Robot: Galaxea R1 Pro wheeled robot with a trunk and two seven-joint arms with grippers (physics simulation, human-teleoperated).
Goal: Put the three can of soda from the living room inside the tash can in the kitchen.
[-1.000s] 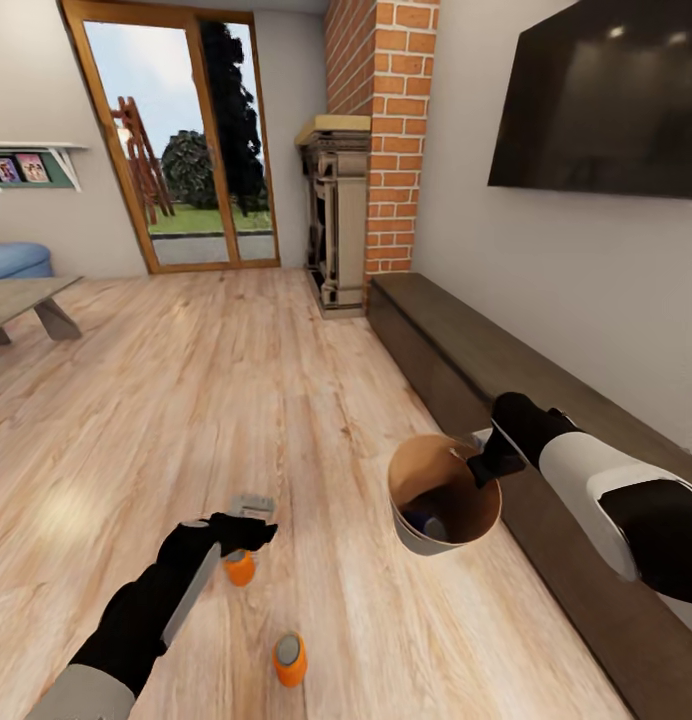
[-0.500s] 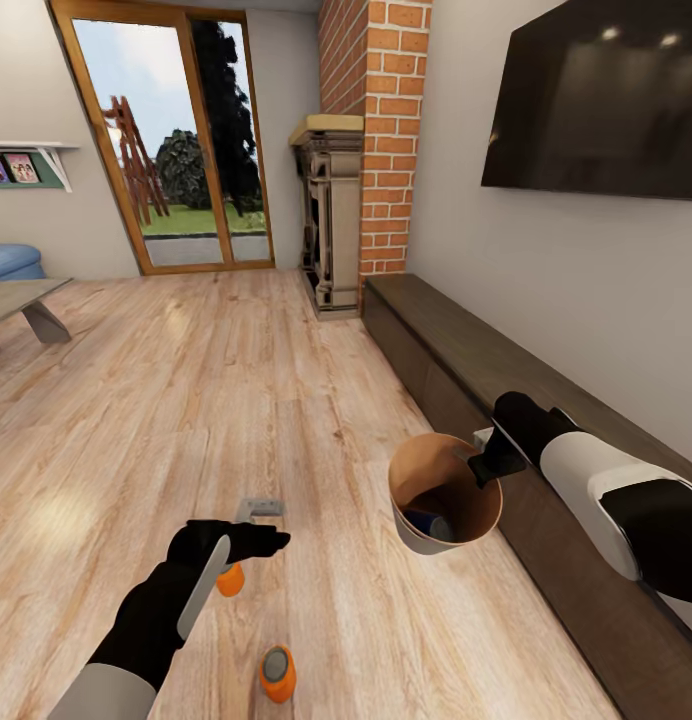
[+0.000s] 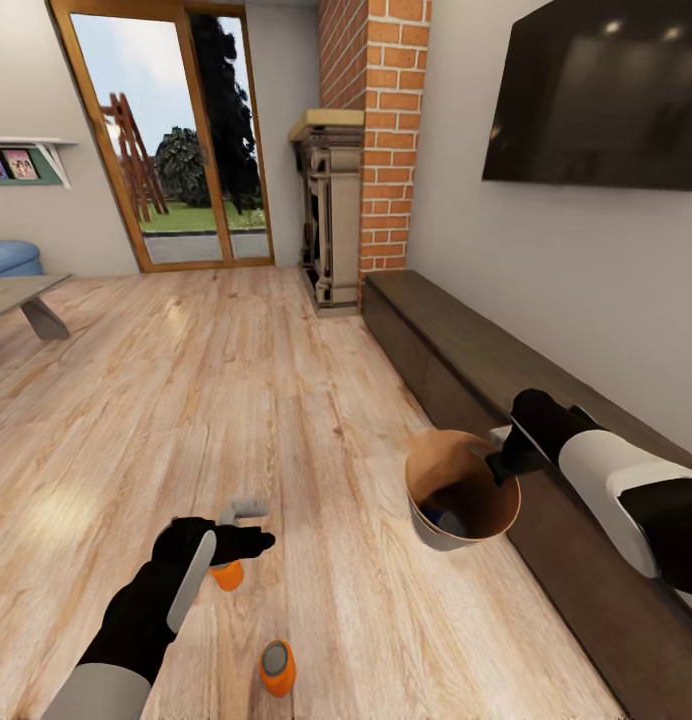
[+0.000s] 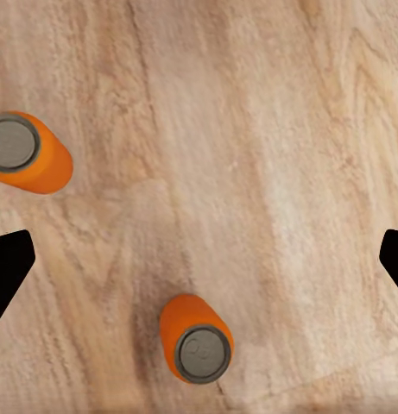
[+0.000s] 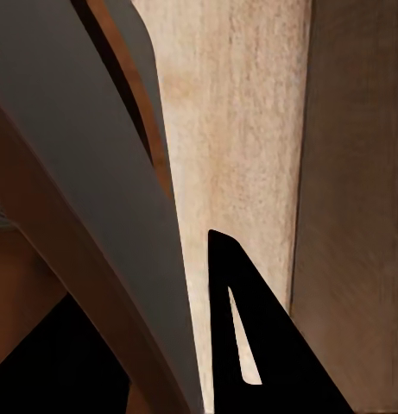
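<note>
On plank floor (image 3: 286, 400), two unlabelled orange cans (image 4: 196, 338).

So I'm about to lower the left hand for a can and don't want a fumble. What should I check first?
1. Left hand open: ok.
2. Left hand empty: ok.
3. Near orange can upright on the floor: ok.
4. Second orange can apart from it: ok.
5. Bin gripped at its rim by right hand: ok.
6. Blue can in the bin: ok.

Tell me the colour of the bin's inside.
Brown inside the bin; clearest in the head view.
</note>
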